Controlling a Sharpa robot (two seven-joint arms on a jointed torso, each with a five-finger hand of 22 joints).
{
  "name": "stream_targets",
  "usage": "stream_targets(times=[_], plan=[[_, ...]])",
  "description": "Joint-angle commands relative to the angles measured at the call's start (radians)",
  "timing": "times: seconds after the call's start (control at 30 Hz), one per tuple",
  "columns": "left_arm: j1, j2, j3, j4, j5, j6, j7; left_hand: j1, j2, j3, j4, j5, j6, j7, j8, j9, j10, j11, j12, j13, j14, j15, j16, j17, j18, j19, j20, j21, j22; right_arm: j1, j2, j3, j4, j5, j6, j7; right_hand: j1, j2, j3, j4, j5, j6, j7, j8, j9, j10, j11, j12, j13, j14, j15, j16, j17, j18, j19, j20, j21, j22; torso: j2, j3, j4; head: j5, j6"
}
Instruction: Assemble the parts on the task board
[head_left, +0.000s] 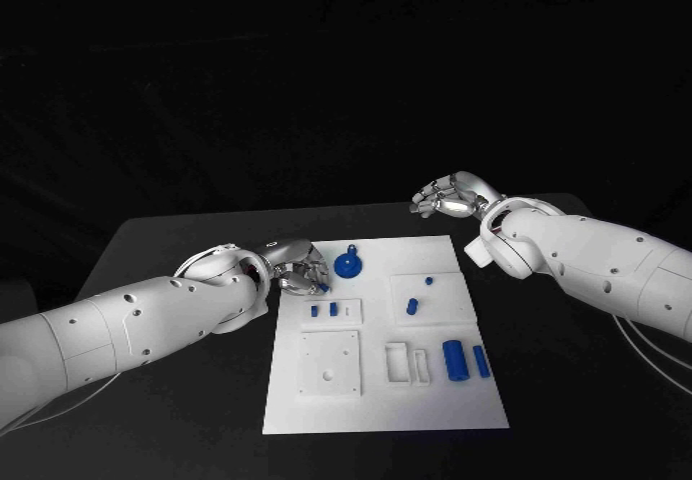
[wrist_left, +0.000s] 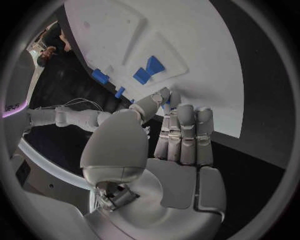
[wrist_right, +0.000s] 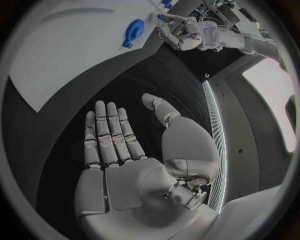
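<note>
The white task board (head_left: 389, 400) lies in the middle of the black table. A round blue part with a knob (head_left: 349, 264) sits near its far edge. My left hand (head_left: 296, 268) hovers at the board's far left edge, beside that part. Its thumb meets a fingertip, and a sliver of a small blue part (wrist_left: 166, 105) shows pinched between them. Two short blue pieces (head_left: 326, 311) lie just in front of this hand. My right hand (head_left: 450, 195) is beyond the board's far right corner, over bare table, its palm (wrist_right: 125, 160) flat, fingers straight, holding nothing.
Two small blue pegs (head_left: 411, 305) rest on a raised white block (head_left: 447, 300) on the board. A blue cylinder (head_left: 454, 360) and a blue bar (head_left: 480, 362) lie at the right. White blocks (head_left: 330, 363) stand nearer the front. Dark table surrounds the board.
</note>
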Motion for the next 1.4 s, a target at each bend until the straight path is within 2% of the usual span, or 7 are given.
stream_targets(times=[0.03,0.33,0.77,1.07,1.23,1.4], plan=[[-0.003,0.006,-0.002,0.009,0.022,0.022,0.019,-0.007,0.002,0.005,0.004,0.002,-0.003,0.008,0.006,0.001,0.000,0.003,-0.006,0.000,-0.005,-0.003,0.004,-0.002,0.024,-0.001,-0.043,0.002,0.001,0.000,0.001,0.001,0.000,0.001,0.008,0.008,-0.002,0.008,0.002,0.000,0.006,-0.001,0.003,0.005,-0.001,0.008,-0.002,0.004,-0.001,-0.003,-0.002,-0.003,0.001,0.009,-0.004,0.007,-0.006,0.002,0.000,-0.0003,-0.0001,-0.001,-0.001],[-0.003,0.007,-0.002,0.014,0.028,0.023,0.028,-0.006,-0.006,0.005,0.002,0.001,-0.013,0.012,0.000,-0.002,-0.001,0.004,-0.012,0.003,-0.008,-0.002,0.007,-0.002,0.025,-0.004,-0.041,0.001,0.002,0.000,0.001,0.001,-0.001,0.001,0.008,0.008,-0.003,0.008,0.002,0.000,0.007,-0.001,0.003,0.006,-0.001,0.008,-0.002,0.004,-0.001,-0.003,-0.002,-0.003,0.001,0.010,-0.004,0.007,-0.006,0.002,0.000,-0.0003,0.0004,-0.003,-0.001],[-0.003,0.007,-0.002,0.010,0.028,0.011,0.025,-0.004,-0.038,-0.001,-0.003,0.003,-0.048,0.024,-0.019,-0.012,0.001,0.005,-0.024,0.012,-0.016,-0.001,0.011,-0.002,0.024,-0.008,-0.039,-0.001,0.005,0.000,0.001,0.001,-0.002,0.001,0.008,0.008,-0.003,0.008,0.001,0.000,0.007,-0.001,0.003,0.006,-0.001,0.008,-0.002,0.004,-0.001,-0.003,-0.002,-0.003,0.002,0.010,-0.003,0.007,-0.006,0.002,0.000,-0.0002,-0.0001,-0.002,0.000],[-0.003,0.006,-0.002,0.012,0.029,0.012,0.032,-0.002,-0.055,-0.003,-0.009,0.004,-0.054,0.026,-0.022,-0.014,-0.006,0.008,-0.033,0.014,-0.022,0.002,0.011,-0.003,0.023,-0.012,-0.037,-0.003,0.007,0.000,0.001,0.001,-0.002,0.001,0.008,0.008,-0.003,0.008,0.002,0.000,0.007,-0.001,0.003,0.006,-0.002,0.008,-0.002,0.004,-0.002,-0.003,-0.002,-0.003,0.002,0.010,-0.003,0.007,-0.006,0.002,0.000,0.0001,-0.0002,-0.001,-0.001],[-0.003,0.007,-0.002,0.012,0.032,0.014,0.037,-0.001,-0.075,-0.007,-0.014,0.006,-0.061,0.029,-0.025,-0.016,-0.016,0.014,-0.044,0.015,-0.028,0.008,0.012,-0.003,0.023,-0.017,-0.034,-0.005,0.008,0.000,0.002,0.001,-0.002,0.001,0.009,0.008,-0.003,0.008,0.002,0.000,0.007,-0.001,0.003,0.006,-0.002,0.008,-0.002,0.004,-0.002,-0.003,-0.002,-0.003,0.002,0.010,-0.003,0.007,-0.007,0.002,0.000,0.0001,-0.0001,-0.003,-0.001],[-0.003,0.007,-0.002,0.012,0.032,0.014,0.035,-0.002,-0.081,-0.010,-0.013,0.007,-0.063,0.030,-0.026,-0.016,-0.018,0.015,-0.047,0.017,-0.030,0.009,0.013,-0.004,0.023,-0.018,-0.032,-0.005,0.009,0.000,0.002,0.001,-0.003,0.001,0.009,0.008,-0.003,0.008,0.002,0.000,0.007,-0.001,0.003,0.006,-0.002,0.008,-0.002,0.004,-0.002,-0.003,-0.002,-0.004,0.002,0.011,-0.003,0.007,-0.007,0.003,0.000,0.0004,0.0000,-0.003,-0.001]])
